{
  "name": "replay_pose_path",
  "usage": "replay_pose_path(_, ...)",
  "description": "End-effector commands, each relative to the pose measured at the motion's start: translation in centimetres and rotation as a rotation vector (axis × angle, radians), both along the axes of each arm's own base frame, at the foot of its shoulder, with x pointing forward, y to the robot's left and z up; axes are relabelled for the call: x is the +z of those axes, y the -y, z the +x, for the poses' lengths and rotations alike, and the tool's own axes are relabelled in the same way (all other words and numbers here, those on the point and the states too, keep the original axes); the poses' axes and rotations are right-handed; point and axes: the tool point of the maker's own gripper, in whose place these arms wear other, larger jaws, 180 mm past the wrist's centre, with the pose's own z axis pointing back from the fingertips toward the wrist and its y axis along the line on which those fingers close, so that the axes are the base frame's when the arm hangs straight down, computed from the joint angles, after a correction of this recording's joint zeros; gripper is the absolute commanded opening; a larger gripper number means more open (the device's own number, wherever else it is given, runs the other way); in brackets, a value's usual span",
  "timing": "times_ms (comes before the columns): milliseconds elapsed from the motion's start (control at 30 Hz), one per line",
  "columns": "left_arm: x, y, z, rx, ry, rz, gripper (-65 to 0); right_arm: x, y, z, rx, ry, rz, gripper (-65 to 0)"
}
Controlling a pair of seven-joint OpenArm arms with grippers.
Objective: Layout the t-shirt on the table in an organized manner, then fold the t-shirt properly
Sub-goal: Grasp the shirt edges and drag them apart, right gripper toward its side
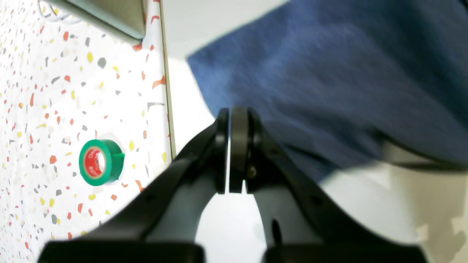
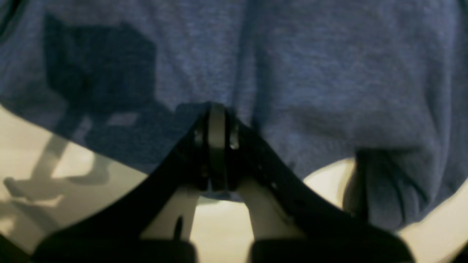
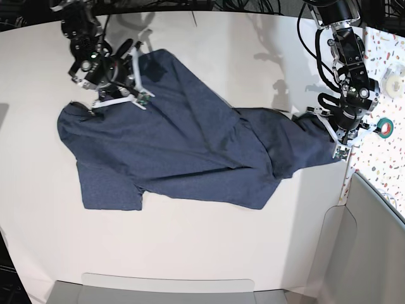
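**Both grippers pinching the shirt**

We are seeing the t-shirt (image 3: 183, 152) lying spread on the table (image 3: 209, 247). The right gripper (image 2: 216, 146) is clamping cloth between its fingers; the left gripper (image 1: 234, 153), fingers together, is apparently gripping the hem.

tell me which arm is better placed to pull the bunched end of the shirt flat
Left, probably: its gripper sits at the crumpled end of the t-shirt by the table edge. The right gripper is at the far end.
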Motion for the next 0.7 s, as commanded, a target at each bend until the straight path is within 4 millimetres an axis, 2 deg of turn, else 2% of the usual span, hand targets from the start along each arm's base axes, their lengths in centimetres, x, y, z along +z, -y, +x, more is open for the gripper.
replay_pose_path(0, 1.4, -0.1, 0.8, -0.007, 0.048, 0.013, -65.0, 0.1, 3.0, -0.5, -0.004, -0.030, -0.107, -65.0)
replay_pose_path(100, 1.4, -0.1, 0.8, -0.009, 0.048, 0.013, -65.0, 0.9, 6.7, -0.4, 0.015, -0.035, -0.196, -65.0)
replay_pose_path(200, 1.4, -0.1, 0.8, -0.009, 0.048, 0.013, -65.0, 2.3, 9.8, 0.6, 0.023, -0.014, -0.285, -65.0)
replay_pose_path(300, 1.3, -0.1, 0.7, -0.007, 0.043, 0.014, -65.0, 3.6, 11.2, 1.8, 0.025, 0.019, -0.330, -65.0)
replay_pose_path(400, 1.4, -0.1, 0.7, -0.007, 0.044, 0.012, -64.9, 4.5, 11.6, 2.9, 0.022, 0.050, -0.341, -65.0)
replay_pose_path(467, 1.7, 0.4, 0.6, -0.009, 0.052, 0.008, -62.2, 4.7, 11.4, 3.3, 0.019, 0.060, -0.337, -65.0)
replay_pose_path(533, 1.9, 1.6, 0.0, -0.016, 0.049, -0.018, -56.2, 4.7, 11.3, 3.4, 0.017, 0.064, -0.333, -65.0)
replay_pose_path(600, 2.6, 3.9, -0.1, -0.075, 0.058, -0.057, -48.8, 4.6, 11.2, 3.4, 0.016, 0.064, -0.328, -65.0)
replay_pose_path(667, 2.4, 5.6, -0.2, -0.117, 0.030, -0.087, -43.4, 4.5, 10.9, 3.4, 0.016, 0.063, -0.321, -65.0)
